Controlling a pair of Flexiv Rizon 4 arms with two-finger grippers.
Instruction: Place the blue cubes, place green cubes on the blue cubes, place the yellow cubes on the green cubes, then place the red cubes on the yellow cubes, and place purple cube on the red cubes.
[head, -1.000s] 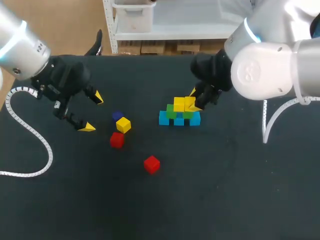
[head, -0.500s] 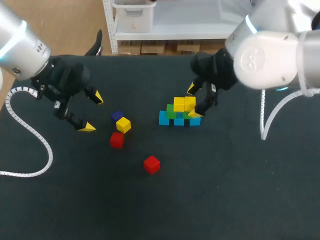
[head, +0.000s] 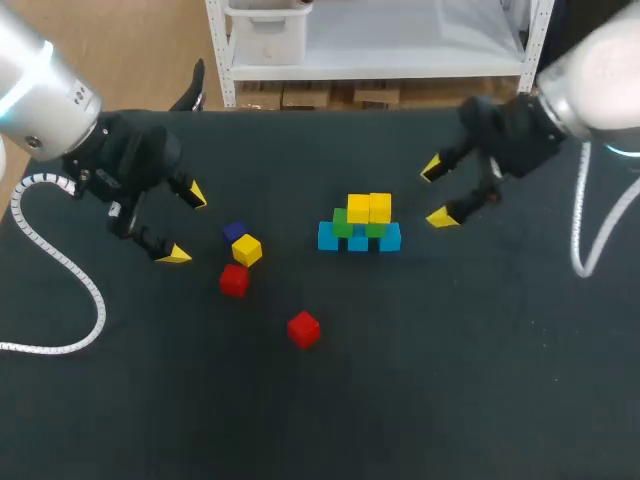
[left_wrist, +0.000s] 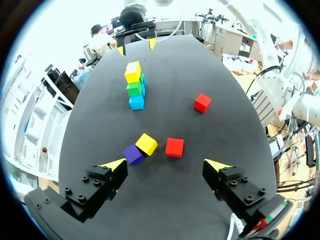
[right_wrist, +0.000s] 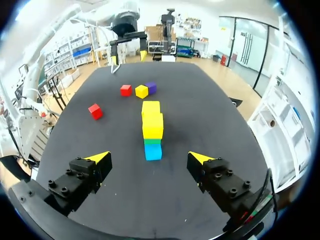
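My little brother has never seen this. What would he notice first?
The stack of blue, green and yellow cubes in the middle of the black table jumps out first. Left of it lie a loose yellow cube, a purple cube, a red cube and a second red cube. The left gripper and right gripper hang open on either side, yellow-tipped fingers apart.

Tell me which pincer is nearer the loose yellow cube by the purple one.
Left. The left pincer sits open just beside the loose yellow cube; the right pincer is off past the cube stack.
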